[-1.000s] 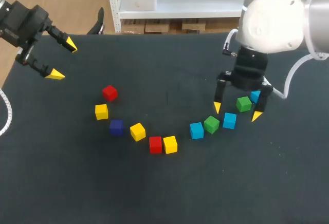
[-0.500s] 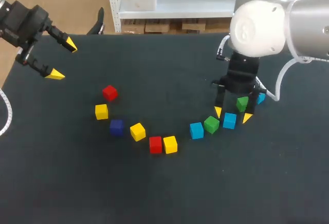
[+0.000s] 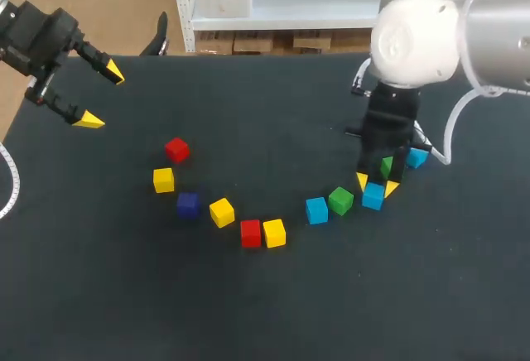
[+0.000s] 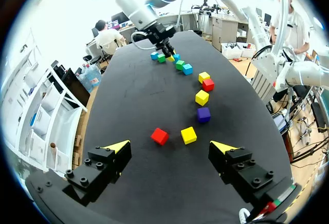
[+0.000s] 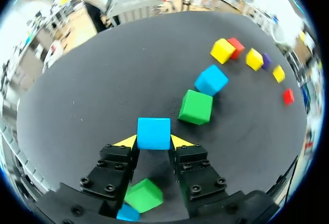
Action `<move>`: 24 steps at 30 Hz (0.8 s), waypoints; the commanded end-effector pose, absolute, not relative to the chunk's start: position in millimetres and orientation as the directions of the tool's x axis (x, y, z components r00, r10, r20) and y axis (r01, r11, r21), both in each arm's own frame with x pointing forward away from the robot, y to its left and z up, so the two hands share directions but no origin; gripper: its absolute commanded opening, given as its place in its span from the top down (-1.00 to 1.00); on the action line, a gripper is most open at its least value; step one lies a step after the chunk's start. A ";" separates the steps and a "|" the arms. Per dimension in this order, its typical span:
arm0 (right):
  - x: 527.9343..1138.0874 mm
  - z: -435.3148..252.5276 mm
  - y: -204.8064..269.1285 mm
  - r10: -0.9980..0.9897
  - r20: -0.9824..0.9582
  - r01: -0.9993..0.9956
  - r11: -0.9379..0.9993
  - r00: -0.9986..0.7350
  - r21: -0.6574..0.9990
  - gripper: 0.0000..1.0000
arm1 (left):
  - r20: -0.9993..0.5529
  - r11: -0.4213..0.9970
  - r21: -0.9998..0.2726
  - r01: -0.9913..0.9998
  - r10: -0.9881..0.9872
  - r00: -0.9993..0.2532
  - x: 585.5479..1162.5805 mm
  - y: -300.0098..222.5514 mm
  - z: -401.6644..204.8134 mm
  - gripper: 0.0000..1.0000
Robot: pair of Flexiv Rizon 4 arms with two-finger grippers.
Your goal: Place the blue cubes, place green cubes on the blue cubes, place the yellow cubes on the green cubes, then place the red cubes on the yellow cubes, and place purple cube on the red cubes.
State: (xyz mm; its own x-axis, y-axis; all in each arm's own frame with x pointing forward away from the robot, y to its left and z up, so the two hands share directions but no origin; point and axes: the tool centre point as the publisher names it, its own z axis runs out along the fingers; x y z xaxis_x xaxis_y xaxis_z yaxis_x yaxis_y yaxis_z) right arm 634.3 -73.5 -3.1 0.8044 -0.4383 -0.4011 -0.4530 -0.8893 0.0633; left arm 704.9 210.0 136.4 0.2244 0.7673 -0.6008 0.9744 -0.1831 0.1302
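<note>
My right gripper [image 3: 375, 185] stands low over the table with its yellow tips against both sides of a blue cube [image 3: 373, 196], also seen between its fingers as the blue cube [image 5: 153, 133]. Ahead of it lie a green cube [image 5: 196, 107] and another blue cube [image 5: 211, 79]. Behind the fingers sit a green cube [image 3: 387, 165] and a blue cube [image 3: 416, 158]. The other cubes curve leftward: yellow [image 3: 274, 233], red [image 3: 250, 233], yellow [image 3: 221, 212], purple [image 3: 188, 204], yellow [image 3: 164, 180], red [image 3: 176, 149]. My left gripper [image 3: 101, 96] hangs open and empty at the far left.
The cubes form an arc across the middle of the black table [image 3: 265, 303]. In the left wrist view the red cube [image 4: 159, 136] and yellow cube [image 4: 188, 135] lie just ahead of my left gripper [image 4: 170, 147], with my right arm [image 4: 154, 21] at the far end.
My right gripper has shifted left, come down over the blue cube and closed its fingers onto it. The left arm has stayed still.
</note>
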 end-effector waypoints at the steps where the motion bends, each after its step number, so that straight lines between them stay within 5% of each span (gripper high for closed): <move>1: 645.5 12.1 -77.3 -0.614 -0.456 -0.641 -0.759 0.644 0.115 1.00 | -0.601 -0.184 0.134 0.974 0.766 0.227 704.2 210.6 136.0 -1.00; 10: 660.1 38.1 -65.4 -0.913 -0.386 -0.977 -0.186 0.131 0.107 1.00 | -0.601 -0.184 0.134 0.974 0.766 0.227 704.2 210.6 136.0 -1.00; 24: 679.5 46.6 -54.9 -0.847 -0.365 -0.921 0.377 -0.386 0.097 1.00 | -0.601 -0.184 0.134 0.974 0.766 0.227 704.2 210.6 136.0 -1.00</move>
